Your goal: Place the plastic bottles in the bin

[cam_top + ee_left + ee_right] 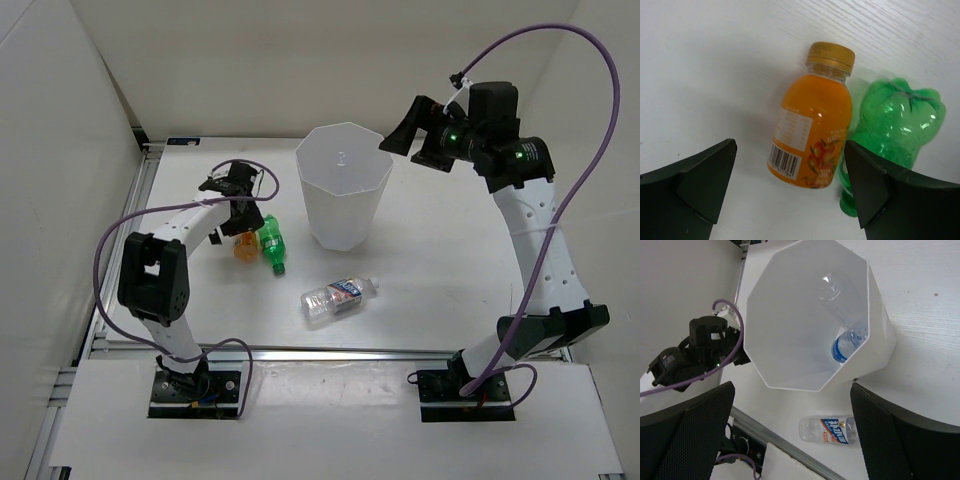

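One blue-labelled bottle (842, 347) lay in the bin (790, 330), frame centre; orange bottle (810, 135), green bottle (890, 125) and clear bottle (340, 297) waited outside; left gripper (790, 150) and right gripper (792, 387) both released

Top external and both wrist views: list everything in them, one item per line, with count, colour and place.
bin: one, white, upright at the middle of the table.
binned bottle: at least one, clear with a blue label, leaning inside the bin.
orange bottle: one, orange with a gold cap, lying left of the bin.
green bottle: one, green, lying beside the orange bottle.
clear bottle: one, clear with a white cap, lying in front of the bin.
table: one, white.
cables: two, purple, one per arm.
left gripper: one, black, open over the orange bottle.
right gripper: one, black, open, raised above the bin.
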Robot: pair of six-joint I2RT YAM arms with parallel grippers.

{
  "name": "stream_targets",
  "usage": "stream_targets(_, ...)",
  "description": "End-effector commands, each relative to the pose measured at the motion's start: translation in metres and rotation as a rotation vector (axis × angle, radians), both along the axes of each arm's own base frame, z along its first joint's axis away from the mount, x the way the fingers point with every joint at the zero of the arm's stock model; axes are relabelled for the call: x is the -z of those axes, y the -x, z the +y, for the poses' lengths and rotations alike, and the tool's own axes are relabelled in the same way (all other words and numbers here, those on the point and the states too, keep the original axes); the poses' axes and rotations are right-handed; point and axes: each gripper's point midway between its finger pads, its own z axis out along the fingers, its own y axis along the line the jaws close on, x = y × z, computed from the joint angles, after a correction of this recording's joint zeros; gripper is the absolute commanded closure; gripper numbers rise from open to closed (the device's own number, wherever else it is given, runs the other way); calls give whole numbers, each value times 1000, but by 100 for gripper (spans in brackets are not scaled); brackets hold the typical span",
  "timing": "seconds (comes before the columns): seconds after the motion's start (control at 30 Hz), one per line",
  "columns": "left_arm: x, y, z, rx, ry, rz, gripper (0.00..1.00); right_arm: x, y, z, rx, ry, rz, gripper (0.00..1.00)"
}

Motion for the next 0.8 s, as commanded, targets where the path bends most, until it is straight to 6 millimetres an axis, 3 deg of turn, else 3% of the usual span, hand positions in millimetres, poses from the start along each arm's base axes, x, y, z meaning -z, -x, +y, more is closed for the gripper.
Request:
stream_targets(0.0,-6,-17,2,-39,31,-41,0,-7,10,-5,-20,11,-35,0)
stream_targets(0.27,34,-23,-15,-19,117,32,0,3,15,-8,-19,14,-4,0)
stream_targets(0.33,38,-22,-15,-21,134,46,11,7,19,-9,-19,18,9,0)
stream_targets(0.4,43,-22,-12,-39,135,56,29,7,21,-10,-19,18,9,0)
stream_targets(0.43,38,-23,-12,-39,138,44,42,7,21,-10,-19,18,9,0)
stream_targets(0.5,23,-22,-1,-83,117,11,48,8,22,-12,-10,23,8,0)
stream_targets(0.57,-4,-29,9,-133,104,-48,52,13,22,-12,-10,26,20,0)
stream_targets(0.67,-69,-41,12,-195,139,-208,52,17,22,-12,-10,29,32,0)
stream_targets(0.73,-143,-62,3,-182,229,-403,55,22,21,-13,-1,37,41,0)
stream_targets(0.77,-193,-77,-13,-133,297,-533,55,25,21,-13,-1,39,50,0)
